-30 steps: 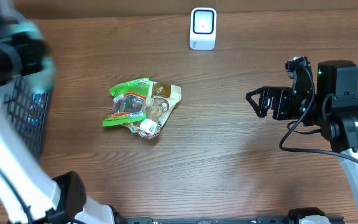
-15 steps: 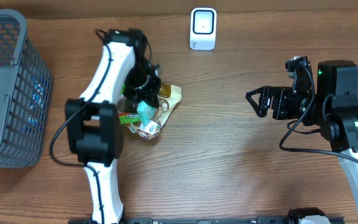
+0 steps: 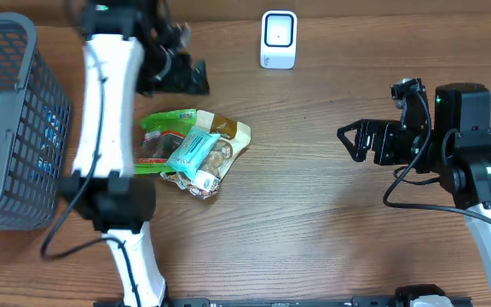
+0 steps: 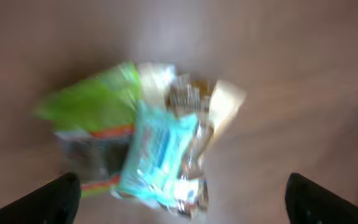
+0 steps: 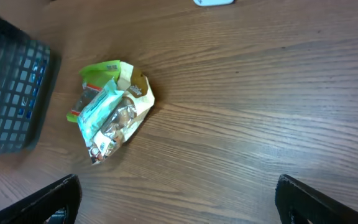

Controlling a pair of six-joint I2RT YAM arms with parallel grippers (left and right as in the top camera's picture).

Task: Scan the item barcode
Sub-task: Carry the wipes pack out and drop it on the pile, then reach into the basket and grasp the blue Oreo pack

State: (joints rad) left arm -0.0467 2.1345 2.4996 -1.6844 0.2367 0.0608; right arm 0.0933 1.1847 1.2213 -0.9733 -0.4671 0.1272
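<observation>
A teal packet (image 3: pixel 192 148) lies on top of a pile with a green packet (image 3: pixel 162 128) and a beige snack packet (image 3: pixel 228 141), left of the table's middle. The white barcode scanner (image 3: pixel 279 38) stands at the back edge. My left gripper (image 3: pixel 180 78) hovers open behind the pile, holding nothing. Its blurred wrist view looks down on the teal packet (image 4: pixel 157 152), with dark fingertips (image 4: pixel 58 198) at the bottom corners. My right gripper (image 3: pixel 353 141) is open and empty, far right of the pile. Its wrist view shows the pile (image 5: pixel 110 112) at a distance.
A grey wire basket (image 3: pixel 7 128) with blue items inside stands at the left edge, also in the right wrist view as the basket (image 5: pixel 11 87). Bare wood table (image 3: pixel 314 213) lies between the pile and the right arm.
My left gripper was shut over the pile with the teal packet half a second ago. It has opened and pulled back toward the far edge, leaving the teal packet on the pile. The right arm stayed still.
</observation>
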